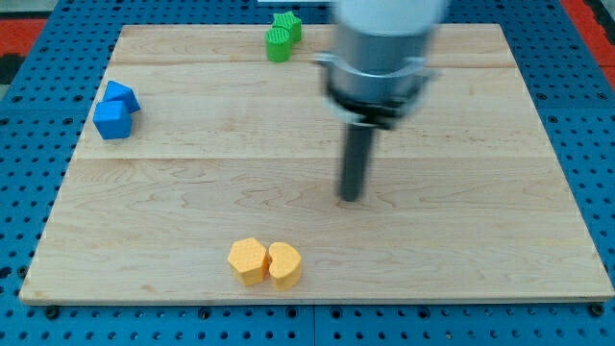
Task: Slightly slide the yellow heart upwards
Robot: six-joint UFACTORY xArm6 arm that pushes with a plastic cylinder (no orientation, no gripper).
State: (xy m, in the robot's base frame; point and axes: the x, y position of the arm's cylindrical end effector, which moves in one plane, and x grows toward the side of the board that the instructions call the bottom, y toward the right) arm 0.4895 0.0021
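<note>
The yellow heart [284,264] lies near the view's bottom edge of the wooden board [480,240], touching a second yellow block [248,259] on its left. My tip [352,197] rests on the board, up and to the right of the yellow heart, a clear gap away from it. The rod hangs from the arm's grey and black body [380,58] at the view's top.
Two blue blocks [114,109] sit together at the board's left edge. Two green blocks [282,36] sit together at the top edge, left of the arm. A blue pegboard surface [596,144] surrounds the board.
</note>
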